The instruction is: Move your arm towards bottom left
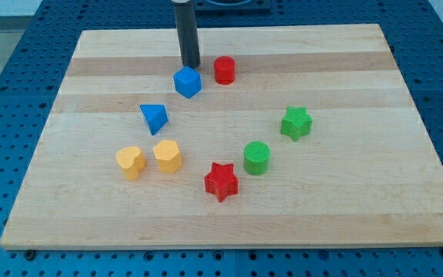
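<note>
Illumination is bright, even and diffuse across the whole wooden surface (229,219). No hard directional source is evident. Shadows are short, soft and close under each object; the red star (221,181) and the green cylinder (257,158) each show a faint dark rim at the base. A mild pale sheen lies on the surface towards the view's top. Focus is sharp throughout: wood grain and block edges are crisp. The surface's edges appear straight, with perspective taper only. No motion blur is visible.

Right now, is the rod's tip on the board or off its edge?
On the board: my tip stands on the wooden board near the view's top, just above the blue cube.
</note>
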Motion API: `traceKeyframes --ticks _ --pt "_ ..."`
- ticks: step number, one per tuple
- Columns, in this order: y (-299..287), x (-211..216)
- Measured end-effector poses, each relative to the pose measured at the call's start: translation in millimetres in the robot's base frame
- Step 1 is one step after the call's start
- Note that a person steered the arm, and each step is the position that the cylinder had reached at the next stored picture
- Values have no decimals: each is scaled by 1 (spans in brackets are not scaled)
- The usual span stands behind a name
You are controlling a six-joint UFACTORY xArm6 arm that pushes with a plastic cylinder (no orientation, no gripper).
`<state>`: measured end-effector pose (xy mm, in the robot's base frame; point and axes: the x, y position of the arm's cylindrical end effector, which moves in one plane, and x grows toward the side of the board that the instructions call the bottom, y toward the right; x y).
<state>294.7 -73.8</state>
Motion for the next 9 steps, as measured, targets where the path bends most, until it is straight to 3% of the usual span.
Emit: traceKeyframes --ticks 6,7,9 --pt "0 26" --pt "-19 15" --pt "-102 44"
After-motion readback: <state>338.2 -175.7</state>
